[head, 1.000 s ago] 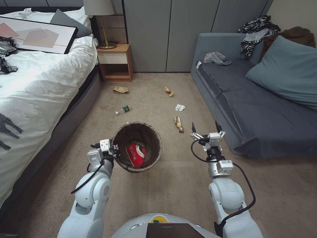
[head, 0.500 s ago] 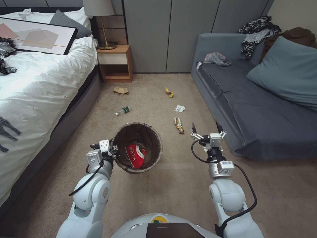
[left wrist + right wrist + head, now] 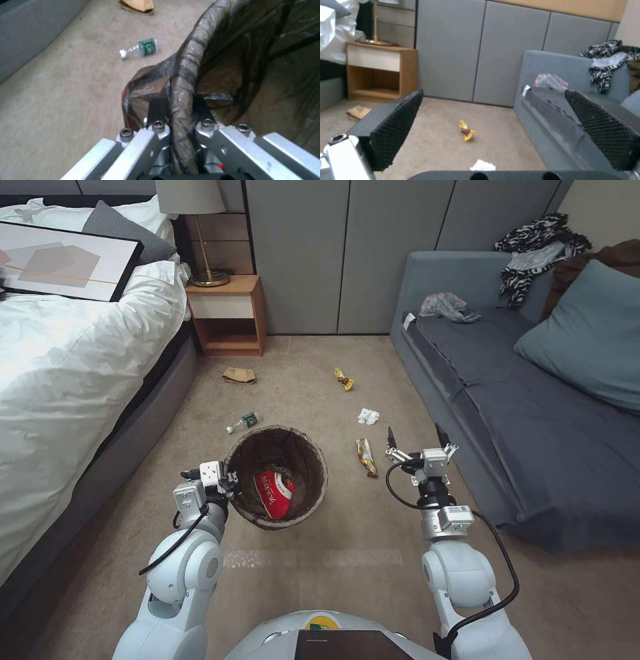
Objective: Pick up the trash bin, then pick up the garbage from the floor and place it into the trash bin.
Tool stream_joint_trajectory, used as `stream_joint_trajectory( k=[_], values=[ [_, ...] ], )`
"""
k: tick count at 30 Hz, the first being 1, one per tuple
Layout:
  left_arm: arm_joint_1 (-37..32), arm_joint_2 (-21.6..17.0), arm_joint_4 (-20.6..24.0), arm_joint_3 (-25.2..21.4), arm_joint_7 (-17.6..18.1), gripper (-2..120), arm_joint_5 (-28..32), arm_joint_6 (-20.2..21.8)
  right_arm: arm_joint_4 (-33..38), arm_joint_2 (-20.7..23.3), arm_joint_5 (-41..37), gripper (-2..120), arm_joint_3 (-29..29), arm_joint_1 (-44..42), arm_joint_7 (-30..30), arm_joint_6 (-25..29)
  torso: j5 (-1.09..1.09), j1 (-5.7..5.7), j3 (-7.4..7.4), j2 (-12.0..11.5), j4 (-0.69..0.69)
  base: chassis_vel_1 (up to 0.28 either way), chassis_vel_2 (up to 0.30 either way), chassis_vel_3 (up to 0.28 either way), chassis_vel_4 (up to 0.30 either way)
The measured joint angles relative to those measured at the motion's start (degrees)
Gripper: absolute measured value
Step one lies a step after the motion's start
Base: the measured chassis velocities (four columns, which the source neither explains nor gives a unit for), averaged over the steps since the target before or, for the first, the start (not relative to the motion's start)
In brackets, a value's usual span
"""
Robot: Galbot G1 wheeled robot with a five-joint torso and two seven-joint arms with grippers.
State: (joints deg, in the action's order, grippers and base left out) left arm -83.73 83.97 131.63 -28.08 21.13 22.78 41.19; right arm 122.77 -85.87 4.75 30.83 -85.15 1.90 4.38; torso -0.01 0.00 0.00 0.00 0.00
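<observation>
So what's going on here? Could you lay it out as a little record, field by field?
place: carpeted bedroom floor between bed and sofa
left gripper: shut on the trash bin rim
right gripper: open, holding nothing, above the carpet beside the sofa
in the bin: red-and-white cup
litter on floor: bottle, brown paper, tissue, near wrapper, far wrapper
closest to right gripper: near wrapper

You find no text you can read with certainty. The red-and-white crushed cup [image 3: 273,492] inside the trash bin [image 3: 313,493] carries a line of white lettering, too small for you to make out. The bottle [image 3: 140,48] on the carpet bears a green label whose print is blurred.
</observation>
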Motion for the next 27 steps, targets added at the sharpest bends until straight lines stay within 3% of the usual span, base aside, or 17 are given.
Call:
stream_joint_trajectory(
  k=[27],
  values=[
    [0.01, 0.26, -0.05, 0.04, 0.01, 3, -0.01, -0.04, -0.27, 0.09, 0.02, 100, 0.04, 0.2, -0.01, 0.33, 0.01, 0.0, 0.0, 0.0, 0.01, -0.208, 0.211, 0.214, -0.207]
  ],
)
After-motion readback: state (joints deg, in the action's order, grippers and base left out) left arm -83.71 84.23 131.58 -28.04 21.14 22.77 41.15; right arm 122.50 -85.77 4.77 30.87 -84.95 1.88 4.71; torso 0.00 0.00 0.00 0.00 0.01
